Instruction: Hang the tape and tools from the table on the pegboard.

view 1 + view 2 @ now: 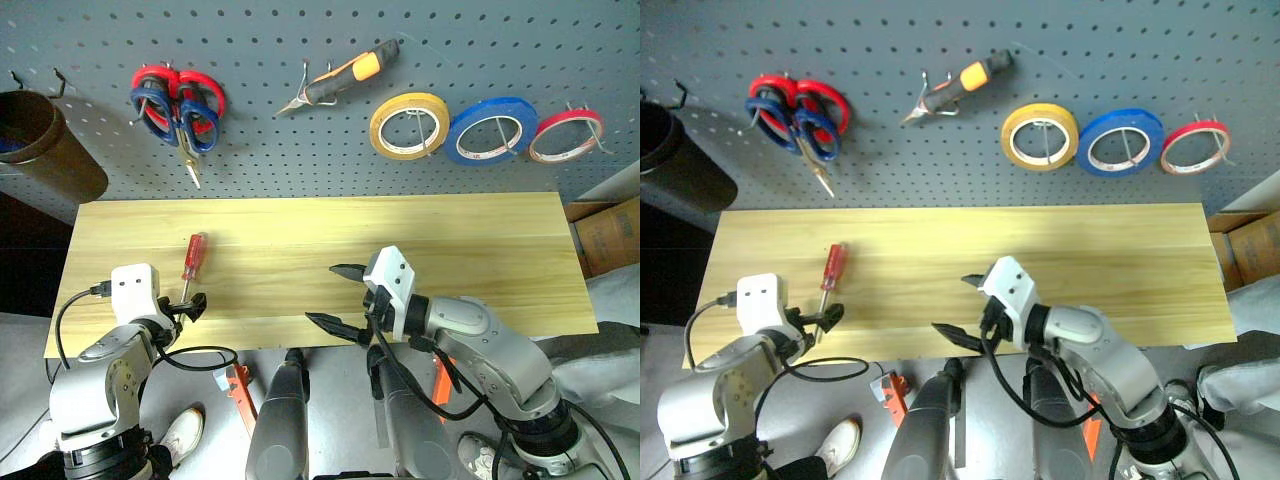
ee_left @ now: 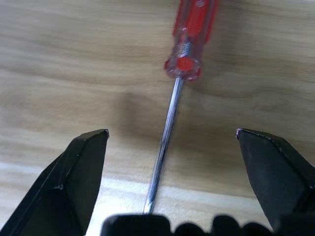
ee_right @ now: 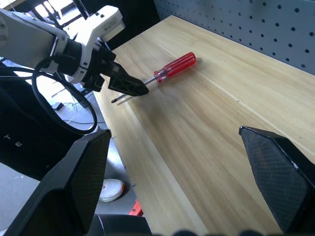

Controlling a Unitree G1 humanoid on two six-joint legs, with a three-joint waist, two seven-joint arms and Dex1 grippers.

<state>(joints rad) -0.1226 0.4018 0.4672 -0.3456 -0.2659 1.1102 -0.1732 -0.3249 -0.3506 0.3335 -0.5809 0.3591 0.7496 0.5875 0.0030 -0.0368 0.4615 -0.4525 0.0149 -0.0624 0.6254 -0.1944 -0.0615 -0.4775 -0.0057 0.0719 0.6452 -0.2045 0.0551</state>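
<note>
Screwdriver, slim, with a clear red plastic handle and thin steel shaft (image 1: 192, 262), lies on the left of the long light-wood plank bench (image 1: 480, 240), its tip toward the near edge. In the head views the left gripper (image 1: 190, 308) sits just at that tip with jaws spread wide and empty; the right gripper (image 1: 338, 297) hovers over the bench's near middle, jaws also wide and empty. On the dark grey-blue pegboard (image 1: 300, 150) already hang the thin red tape ring (image 1: 566, 136) and the blue-handled scissors (image 1: 160, 115).

The left wrist view shows the shaft running between the open jaws, handle beyond.

The right wrist view shows the left gripper beside the shaft tip.

The tool looks light and stiff, likely slippery on its shaft; the ribbed handle seems the surer hold.
</note>
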